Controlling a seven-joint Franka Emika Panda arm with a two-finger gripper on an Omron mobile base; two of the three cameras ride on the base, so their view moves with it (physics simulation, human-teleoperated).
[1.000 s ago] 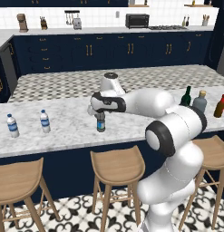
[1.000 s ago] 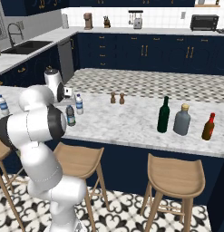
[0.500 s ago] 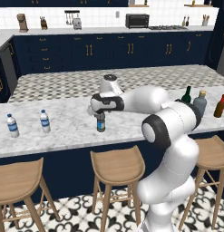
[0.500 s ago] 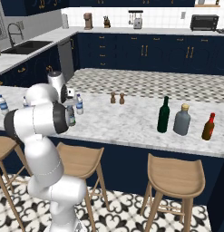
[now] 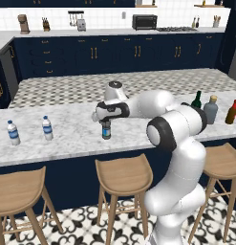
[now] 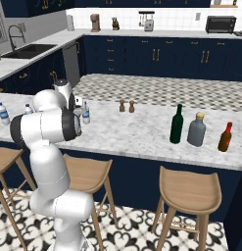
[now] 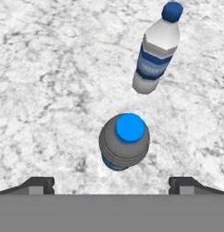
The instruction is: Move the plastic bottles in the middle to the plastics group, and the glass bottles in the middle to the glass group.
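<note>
Over counter [image 5: 71, 139]: I hang above the dark smoky-grey bottle [image 7: 124, 142], looking down on its blue cap.
fingers [image 7: 111, 185]: spread wide, one tip each side of the grey bottle, nothing held.
clear labelled bottle [image 7: 156, 50]: upright just beyond the grey one, not touching it.
green wine bottle [image 6: 177, 124]: upright well to the right, beside the glass group.
glass group: squat grey-blue bottle [image 6: 196, 130] and amber-red bottle [image 6: 225, 137], near counter's right end.
plastics group: two small water bottles [image 5: 47, 128] near counter's left end, apart from each other.
</note>
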